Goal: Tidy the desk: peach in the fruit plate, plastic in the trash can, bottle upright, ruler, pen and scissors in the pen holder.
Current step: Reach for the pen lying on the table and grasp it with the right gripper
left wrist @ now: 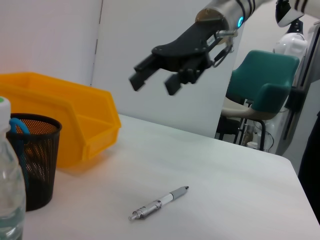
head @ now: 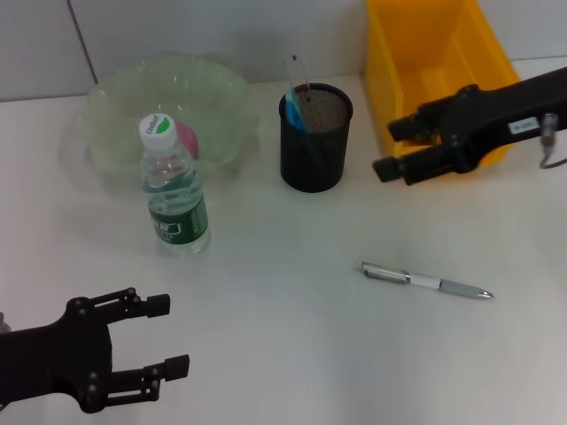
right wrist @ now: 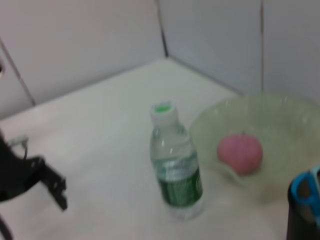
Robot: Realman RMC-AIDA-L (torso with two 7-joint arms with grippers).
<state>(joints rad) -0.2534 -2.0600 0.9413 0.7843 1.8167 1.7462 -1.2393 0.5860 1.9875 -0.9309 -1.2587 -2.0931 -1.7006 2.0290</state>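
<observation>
A silver pen (head: 425, 282) (left wrist: 159, 202) lies on the white desk, right of centre. The black mesh pen holder (head: 315, 168) (left wrist: 35, 170) holds blue-handled scissors (head: 295, 112) and a clear ruler (head: 293, 71). The bottle (head: 175, 190) (right wrist: 176, 170) stands upright in front of the green fruit plate (head: 115, 88) (right wrist: 290, 120), and the pink peach (head: 189, 138) (right wrist: 240, 152) lies in that plate. My right gripper (head: 388, 149) (left wrist: 155, 82) hovers open between the holder and the yellow trash can (head: 390, 71) (left wrist: 75, 115). Low at the near left, my left gripper (head: 173, 335) is open and holds nothing. Plastic is in view.
The yellow trash can stands at the back right, close behind the right arm. A teal chair (left wrist: 265, 85) stands beyond the desk's far edge (left wrist: 280, 155). Bare desk surface lies around the pen.
</observation>
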